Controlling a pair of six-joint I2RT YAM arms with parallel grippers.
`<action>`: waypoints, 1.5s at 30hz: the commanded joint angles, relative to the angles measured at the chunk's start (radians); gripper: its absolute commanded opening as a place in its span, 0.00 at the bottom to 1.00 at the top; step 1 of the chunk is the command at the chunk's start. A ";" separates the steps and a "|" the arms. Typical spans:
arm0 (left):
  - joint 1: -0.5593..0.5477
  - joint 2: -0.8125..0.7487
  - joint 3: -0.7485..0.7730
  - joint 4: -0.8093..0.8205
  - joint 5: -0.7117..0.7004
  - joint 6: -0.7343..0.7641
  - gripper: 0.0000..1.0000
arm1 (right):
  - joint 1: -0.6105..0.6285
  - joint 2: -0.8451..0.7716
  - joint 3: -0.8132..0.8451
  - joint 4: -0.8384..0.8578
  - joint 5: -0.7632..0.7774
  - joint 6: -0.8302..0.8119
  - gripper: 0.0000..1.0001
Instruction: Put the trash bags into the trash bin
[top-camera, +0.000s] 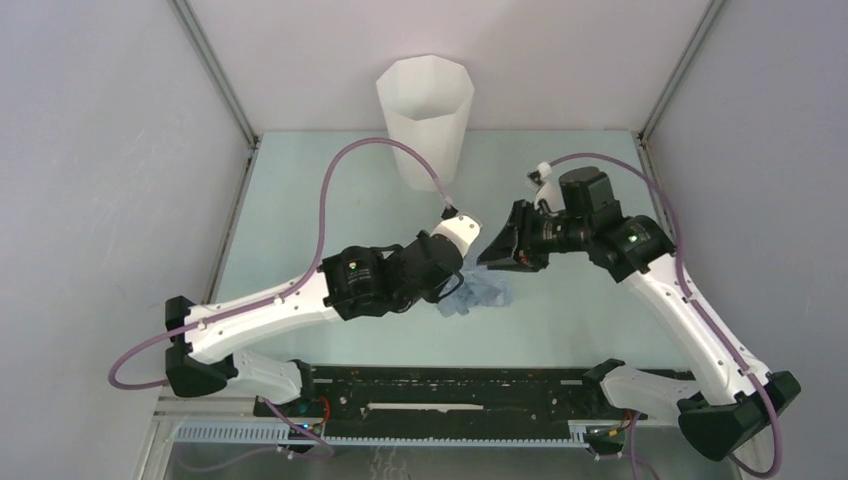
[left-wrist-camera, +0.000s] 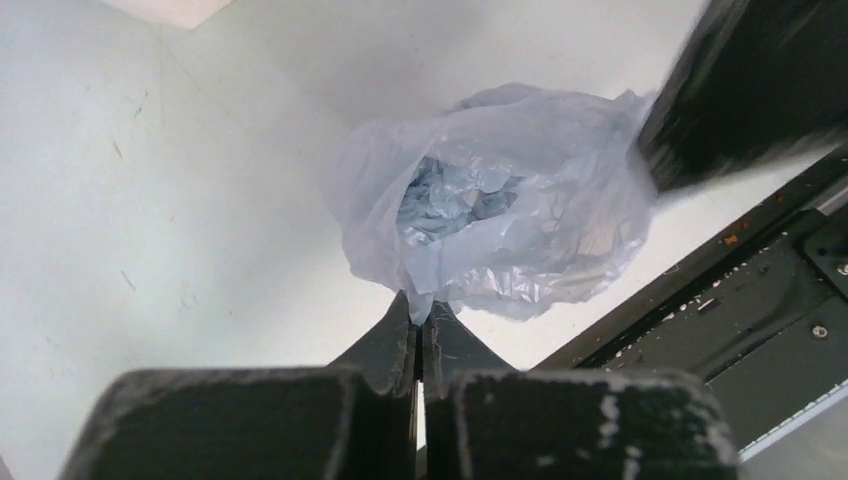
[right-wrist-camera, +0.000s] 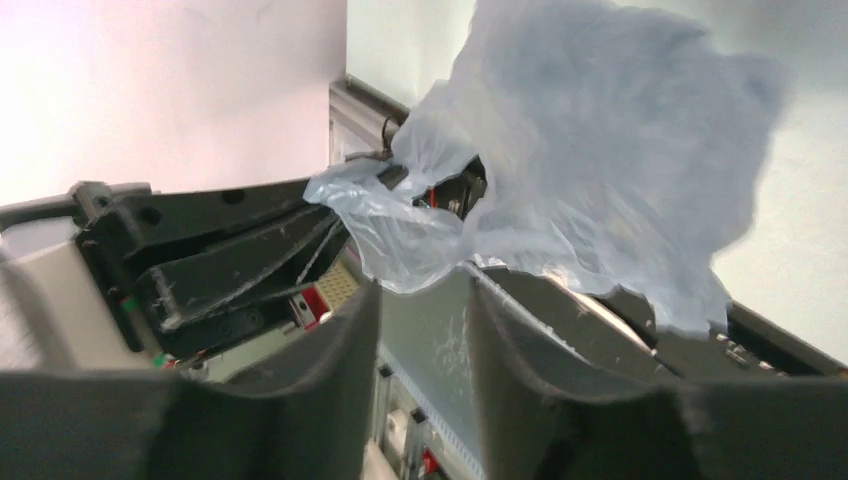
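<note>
Trash bag is a crumpled, translucent pale-blue bundle low over the desk, between the two arms, with no clear long axis. At its left side, the left tool is closed on the film's edge, so this arm holds it. At its right side, the right tool has jaws parted, film just ahead. The trash bin stands well apart, farther back

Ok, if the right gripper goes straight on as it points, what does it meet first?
The right gripper would most likely meet the bag first, just past its open jaws; the left gripper pinches it. Depth is unclear.
</note>
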 joint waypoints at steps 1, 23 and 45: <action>0.073 -0.056 0.070 -0.060 0.017 -0.165 0.00 | -0.079 -0.010 0.152 -0.175 0.145 -0.216 0.53; 0.476 -0.367 -0.343 0.467 0.687 -0.798 0.00 | 0.050 -0.245 -0.418 0.383 0.234 0.504 0.80; 0.478 -0.366 -0.438 0.638 0.761 -0.864 0.00 | 0.032 -0.113 -0.625 0.678 0.234 0.676 0.85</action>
